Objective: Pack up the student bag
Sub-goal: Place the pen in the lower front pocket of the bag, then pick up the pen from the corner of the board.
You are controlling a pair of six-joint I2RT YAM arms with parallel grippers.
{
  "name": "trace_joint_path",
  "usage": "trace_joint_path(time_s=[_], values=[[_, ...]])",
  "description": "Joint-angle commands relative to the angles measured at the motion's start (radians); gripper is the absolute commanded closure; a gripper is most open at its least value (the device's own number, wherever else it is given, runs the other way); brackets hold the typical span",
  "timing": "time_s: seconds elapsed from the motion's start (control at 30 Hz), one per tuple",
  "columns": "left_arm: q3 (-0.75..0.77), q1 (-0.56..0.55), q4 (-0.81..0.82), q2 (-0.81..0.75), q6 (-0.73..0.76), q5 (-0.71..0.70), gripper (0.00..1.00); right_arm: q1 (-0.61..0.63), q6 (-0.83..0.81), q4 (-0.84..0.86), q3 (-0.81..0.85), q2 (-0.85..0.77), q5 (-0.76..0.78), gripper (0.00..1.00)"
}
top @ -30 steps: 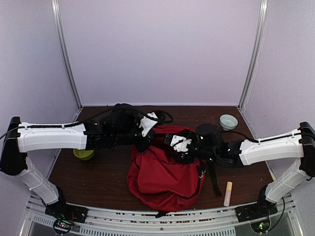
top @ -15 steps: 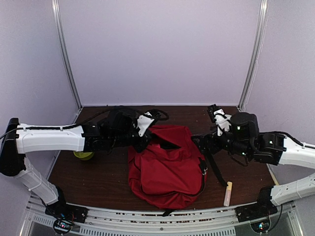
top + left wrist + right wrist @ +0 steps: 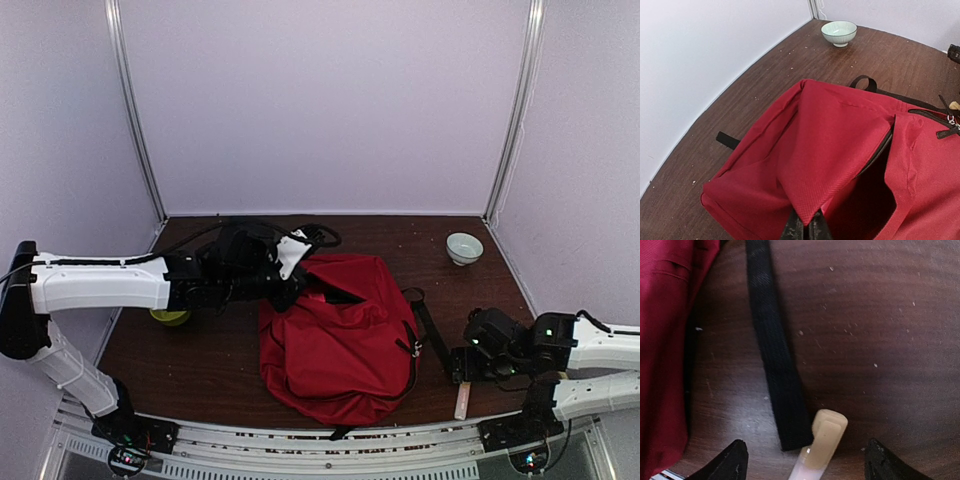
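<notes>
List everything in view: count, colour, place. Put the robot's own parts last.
student bag: one, red, middle of the table, top open with dark lining showing
strap: one, black, flat on the table right of the bag, its end beside the tube
tube: one, cream, near right of the table
bowl: one, pale green, far right corner
round thing: one, yellow-green, partly hidden under the left arm; cannot tell what
table: one, dark brown wood
left gripper: one, black, shut on the bag's red flap
right gripper: one, black, open, over the tube
</notes>
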Motion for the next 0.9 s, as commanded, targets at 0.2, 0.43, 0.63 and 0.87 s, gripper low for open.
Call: trace_joint_path(time_s=[0.2,0.43,0.63,0.87], values=[[0.019,0.002,0.059,-0.041,0.026,0.000,1.00,0.011,0.129,-0.090,-0.047,0.026,-0.080,0.21],[0.016,0.002,0.072,-0.064,0.058,0.007,1.00,0.010,0.151,0.028,-0.073,0.135,-0.230,0.32],[-0.012,0.002,0.077,-0.107,0.078,0.016,1.00,0.019,0.120,0.187,-0.115,0.318,-0.332,0.78],[-0.051,0.002,0.070,-0.140,0.084,0.008,1.00,0.026,0.026,-0.014,0.103,0.321,-0.159,1.00]])
